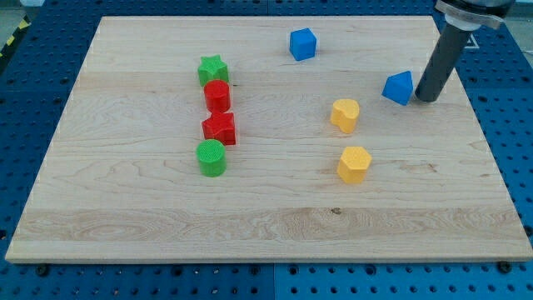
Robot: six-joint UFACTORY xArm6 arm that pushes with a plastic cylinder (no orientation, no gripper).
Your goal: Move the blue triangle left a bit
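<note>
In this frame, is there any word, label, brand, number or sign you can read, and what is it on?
None: no readable text shows.
The wooden board, the blocks and my tip, just right of the blue triangle, carry no markings.
The yellow-black stripes at the view's left edge are a pattern, not text.

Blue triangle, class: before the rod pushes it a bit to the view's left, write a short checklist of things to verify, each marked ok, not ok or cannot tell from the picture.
1. My tip is on the view's right of the blue triangle: ok.
2. Tip touching the triangle: cannot tell; they are very close.
3. Yellow heart sits left and slightly below the triangle, out of a short push's way: ok.
4. Blue cube lies above the path: ok.
5. Triangle well within the board: ok.
</note>
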